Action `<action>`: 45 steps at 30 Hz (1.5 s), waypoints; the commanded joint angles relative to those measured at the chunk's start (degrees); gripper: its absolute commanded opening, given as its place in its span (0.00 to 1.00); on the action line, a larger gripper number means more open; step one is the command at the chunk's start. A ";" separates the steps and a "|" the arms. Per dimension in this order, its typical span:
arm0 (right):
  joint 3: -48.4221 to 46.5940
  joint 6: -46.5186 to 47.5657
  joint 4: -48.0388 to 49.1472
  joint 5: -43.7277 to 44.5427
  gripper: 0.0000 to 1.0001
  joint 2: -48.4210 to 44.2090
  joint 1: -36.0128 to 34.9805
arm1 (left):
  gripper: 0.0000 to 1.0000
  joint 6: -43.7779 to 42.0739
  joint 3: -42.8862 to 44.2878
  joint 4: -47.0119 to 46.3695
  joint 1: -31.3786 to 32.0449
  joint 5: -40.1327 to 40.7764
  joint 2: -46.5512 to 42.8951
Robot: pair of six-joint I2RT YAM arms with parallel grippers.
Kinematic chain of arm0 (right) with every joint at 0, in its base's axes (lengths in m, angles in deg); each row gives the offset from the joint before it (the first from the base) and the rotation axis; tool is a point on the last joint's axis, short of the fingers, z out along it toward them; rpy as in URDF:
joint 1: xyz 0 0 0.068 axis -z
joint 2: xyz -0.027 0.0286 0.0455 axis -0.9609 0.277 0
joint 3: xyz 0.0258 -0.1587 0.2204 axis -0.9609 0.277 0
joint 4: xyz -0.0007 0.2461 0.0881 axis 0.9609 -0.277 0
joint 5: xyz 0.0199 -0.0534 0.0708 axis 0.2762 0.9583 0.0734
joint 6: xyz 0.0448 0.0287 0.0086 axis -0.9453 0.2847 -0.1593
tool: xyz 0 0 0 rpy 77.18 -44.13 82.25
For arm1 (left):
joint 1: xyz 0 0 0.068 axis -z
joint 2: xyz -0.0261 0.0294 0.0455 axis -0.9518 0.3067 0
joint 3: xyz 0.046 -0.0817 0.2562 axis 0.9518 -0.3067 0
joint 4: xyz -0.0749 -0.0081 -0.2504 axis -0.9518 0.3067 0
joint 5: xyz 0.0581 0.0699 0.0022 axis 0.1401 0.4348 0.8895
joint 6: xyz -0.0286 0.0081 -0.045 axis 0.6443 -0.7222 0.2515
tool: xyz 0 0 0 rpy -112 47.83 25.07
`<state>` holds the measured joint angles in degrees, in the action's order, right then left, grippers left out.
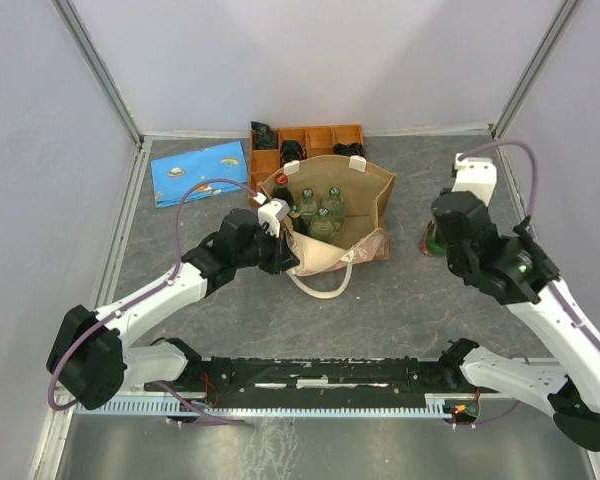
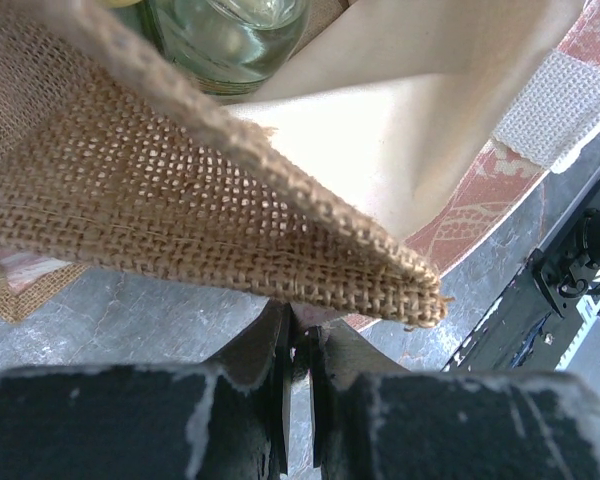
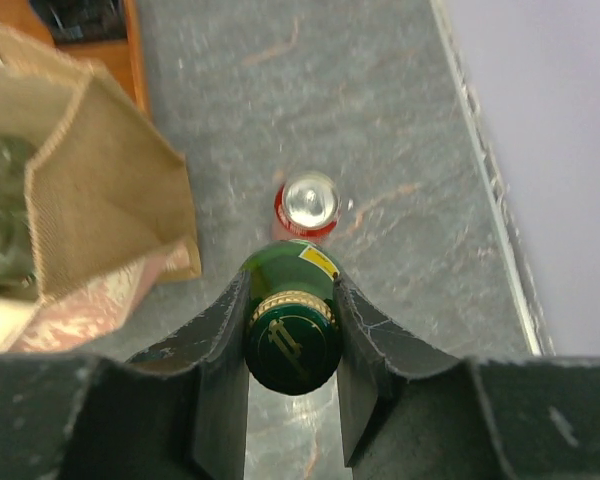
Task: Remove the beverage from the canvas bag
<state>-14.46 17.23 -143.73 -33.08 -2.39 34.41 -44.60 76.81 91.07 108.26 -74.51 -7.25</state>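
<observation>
Top external view: the right arm (image 1: pixel 525 275) hides most of the one green bottle (image 3: pixel 290 350), which is outside the canvas bag (image 1: pixel 368 195), to its right, clamped at the neck by the right gripper (image 3: pixel 292 290) beside one red can (image 3: pixel 308 203). The left gripper (image 2: pixel 300 335) is pinched tight on the bag's rim. Inside the bag, three clear bottles (image 1: pixel 323 220) and one red-capped bottle (image 1: pixel 280 181) are in view.

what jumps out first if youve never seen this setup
The tan woven canvas bag at the middle of the grey table stands open with several clear glass bottles inside, and the left gripper is pinched shut on its near-left rim. To the bag's right, the right gripper clasps a dark green glass bottle around its capped top, close to a red can standing on the table.
</observation>
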 commanded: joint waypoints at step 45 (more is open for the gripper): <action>25.95 -19.27 13.53 1.85 0.95 5.71 0.64 | 0.03 0.79 -0.86 2.72 0.20 -0.76 1.73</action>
<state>15.14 -2.85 -130.15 -35.38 3.18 34.83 -44.60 76.81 90.72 108.24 -74.70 -6.33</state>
